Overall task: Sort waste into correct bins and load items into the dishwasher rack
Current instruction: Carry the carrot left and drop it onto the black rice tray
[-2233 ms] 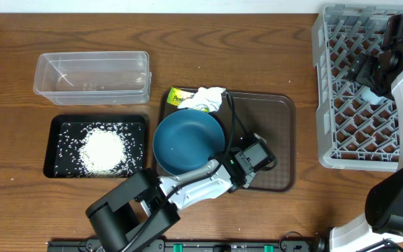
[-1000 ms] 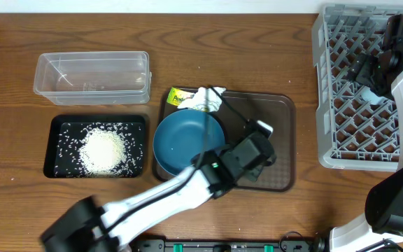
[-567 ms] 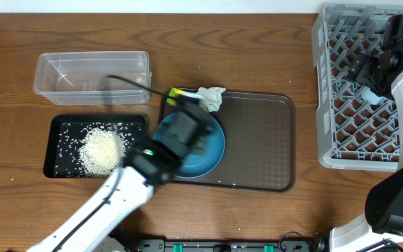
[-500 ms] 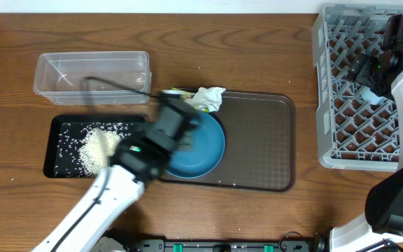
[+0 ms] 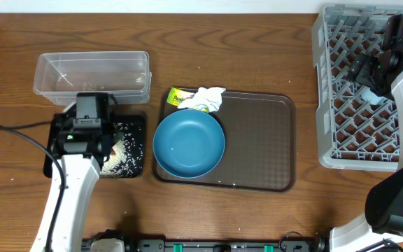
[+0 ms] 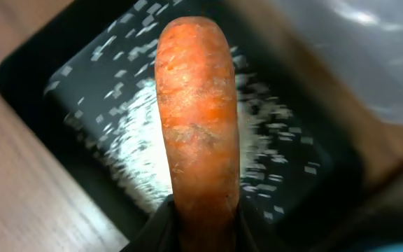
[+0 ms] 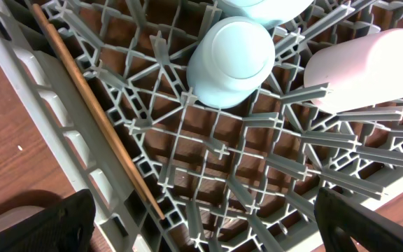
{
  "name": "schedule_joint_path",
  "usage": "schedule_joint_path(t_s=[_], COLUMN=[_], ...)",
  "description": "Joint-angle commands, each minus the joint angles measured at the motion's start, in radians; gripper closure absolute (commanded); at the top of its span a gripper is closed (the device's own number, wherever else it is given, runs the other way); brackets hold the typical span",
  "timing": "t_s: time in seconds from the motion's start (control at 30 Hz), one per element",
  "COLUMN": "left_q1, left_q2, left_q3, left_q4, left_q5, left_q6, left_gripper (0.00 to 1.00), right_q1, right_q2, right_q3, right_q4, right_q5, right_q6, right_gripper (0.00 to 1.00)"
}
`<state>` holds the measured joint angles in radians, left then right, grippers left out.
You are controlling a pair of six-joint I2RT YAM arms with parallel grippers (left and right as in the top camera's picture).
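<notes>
From overhead, the left arm [image 5: 82,131] hangs over the black tray [image 5: 138,123], its jaws hidden. The clear tub [image 5: 93,75] sits just behind. The bowl [image 5: 189,143] lies on the brown tray [image 5: 261,143], with the wrapper [image 5: 179,99] and napkin [image 5: 208,97] at its rear edge.

The left wrist view settles it - the left gripper [image 6: 203,227] is clenched on the carrot [image 6: 198,119], above the rice [image 6: 137,164].

In the right wrist view, the right gripper [image 7: 205,218] is spread wide and empty over the rack [image 7: 208,150] - it holds a chopstick [image 7: 96,115] and three cups [image 7: 369,63].
</notes>
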<state>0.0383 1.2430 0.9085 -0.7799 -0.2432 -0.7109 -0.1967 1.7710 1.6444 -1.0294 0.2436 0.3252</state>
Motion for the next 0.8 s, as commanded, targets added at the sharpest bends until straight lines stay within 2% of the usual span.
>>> schedule_joint_path(t_s=[0.0,0.4,0.77], left_q1=[0.033,0.037,0.037], left_q2=[0.056,0.281,0.304], left_q3=[-0.027,-0.028,-0.028], left_q4=[0.007,0.113,0.139], left_q5=[-0.012,0.004,0.006], left_q6=[-0.099,-0.13,-0.133], left_gripper=[0.87,0.83,0.83], right_q1=[-0.002,-0.002,-0.002], right_q2=[-0.002,-0.002,-0.002], right_q3=[-0.001,-0.001,-0.001], right_q4=[0.0,0.0,-0.002], right_q5=[0.014,0.014,0.014], right_q6=[-0.012,-0.012,-0.012], right_gripper=[0.01,0.01,0.01])
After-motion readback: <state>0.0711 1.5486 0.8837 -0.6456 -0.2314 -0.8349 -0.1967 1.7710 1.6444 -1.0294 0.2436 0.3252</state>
